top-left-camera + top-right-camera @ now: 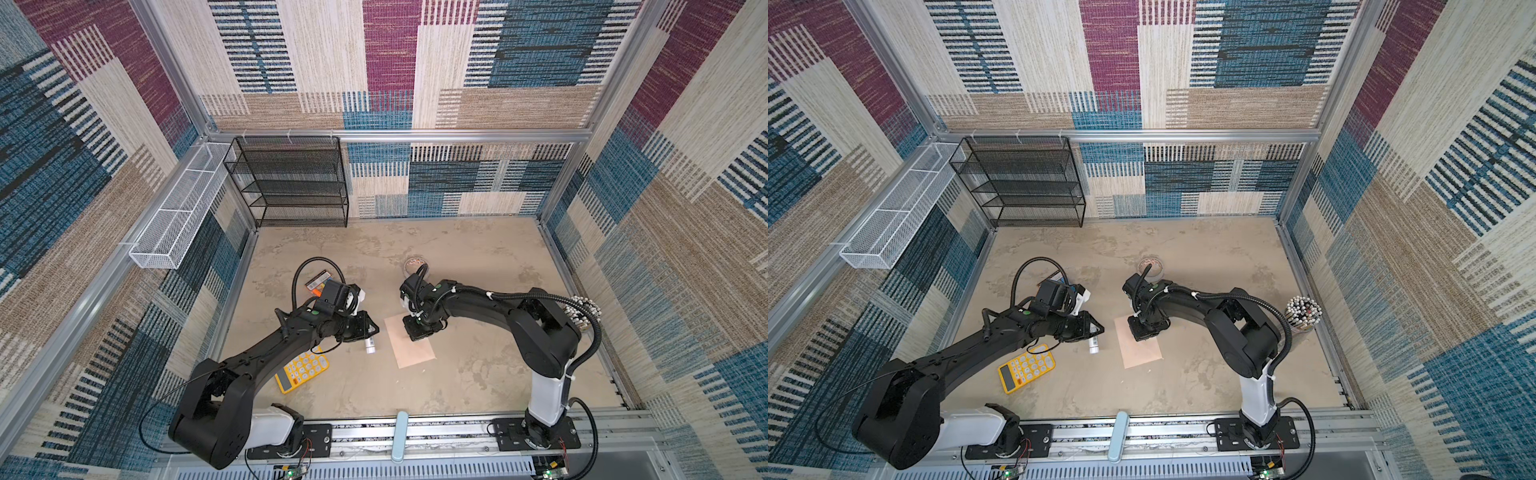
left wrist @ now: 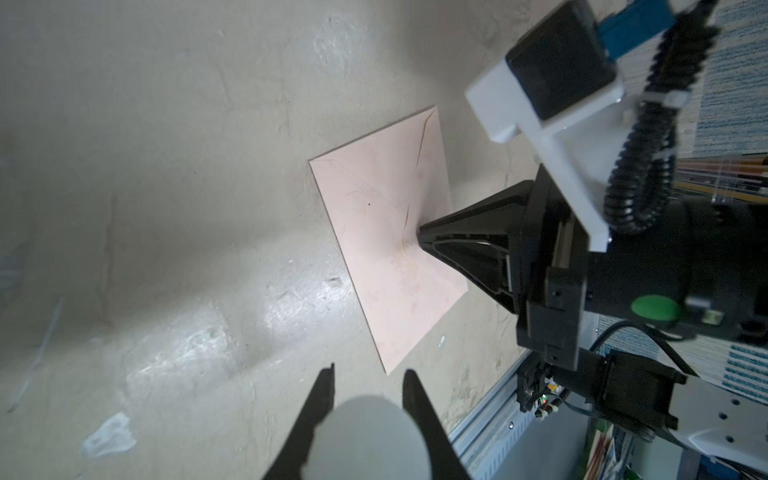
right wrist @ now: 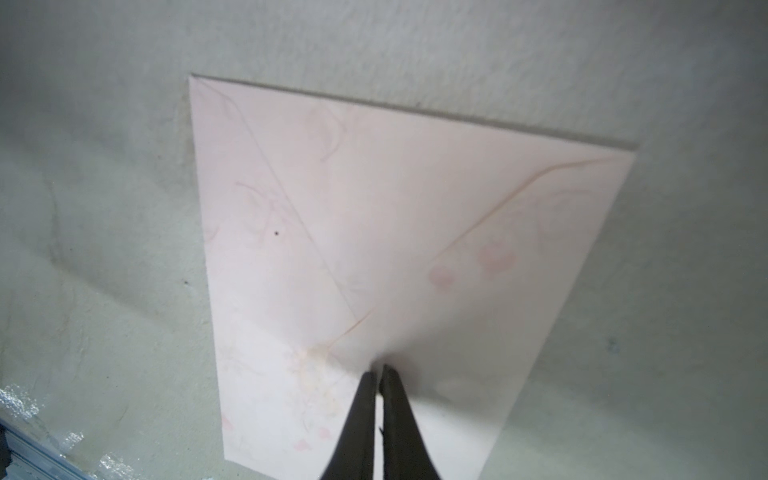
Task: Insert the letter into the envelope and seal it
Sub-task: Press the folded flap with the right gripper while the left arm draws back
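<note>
Most of this one looks finished to me. Starting on the left: the left end effector (image 2: 370, 370) is partly closed around a white cylindrical tube with a rounded end (image 2: 365, 440). A glue stick would be my guess. It's moving just left of the envelope, not touching it. A yellow plastic calculator (image 1: 302, 370) lies beside that arm, toward the near edge of the worktop.

Roughly mid-worktop, a bit toward the near edge, the pale peach-pink rectangular paper envelope (image 3: 291, 291) lies flat with its triangular flap (image 3: 395, 216) folded down over the body. The thin white paper letter isn't visible anywhere, so I'd assume it's already inside, though I can't prove that.

On the right, the right end effector (image 3: 378, 370) has its jaws all but together, with just a sliver between them. The tips press down on the envelope right by the flap's point, and the paper dimples a little there. It doesn't look like it's pinching anything.

What's left, as I read it: finish pressing so the flap sticks, then lift off. There's no way to tell from here whether it has actually stuck.
</note>
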